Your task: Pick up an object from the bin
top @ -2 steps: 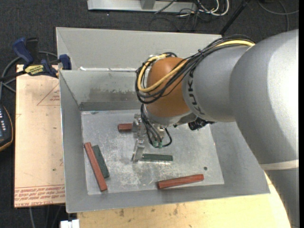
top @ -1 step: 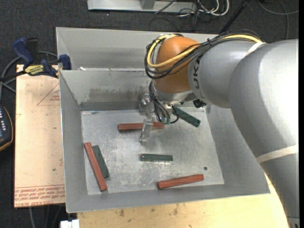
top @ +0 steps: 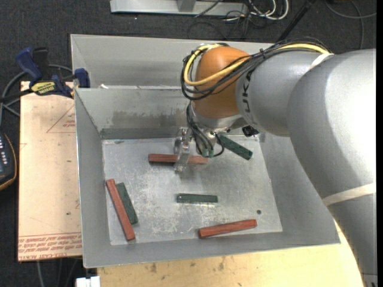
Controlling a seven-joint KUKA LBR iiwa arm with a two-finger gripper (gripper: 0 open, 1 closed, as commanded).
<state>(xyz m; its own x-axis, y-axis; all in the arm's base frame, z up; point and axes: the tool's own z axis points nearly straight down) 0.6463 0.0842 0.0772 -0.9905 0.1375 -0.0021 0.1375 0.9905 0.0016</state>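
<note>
Reaching arm: the grey arm (top: pixel 311 112) enters from the right, and its orange wrist cover (top: pixel 218 82), looped with yellow and black cables, hangs over the back half of the bin.
Bin: the grey metal bin (top: pixel 90 160) has sloping walls and a flat, scuffed floor.
Gripper: the gripper (top: pixel 181 160) points down, low over the upper middle of the floor, right at a red-brown stick.
Gripper state: I cannot tell whether it is open or closed, or whether it grips the stick.
Thing at the gripper: the red-brown stick (top: pixel 160 158) lies flat on the floor, running left to right. Its longer part shows to the left of the gripper, a short end to the right.
Nearest neighbour: a tilted green stick (top: pixel 238 149) lies just right of the gripper, partly under the wrist.
Floor centre: a middle green stick (top: pixel 197 199) lies flat, apart from the others.
Front: a front red stick (top: pixel 227 228) lies near the front wall, slightly slanted.
Left front: a long red stick (top: pixel 119 211) and a short green stick (top: pixel 127 204) lie side by side, touching.
</note>
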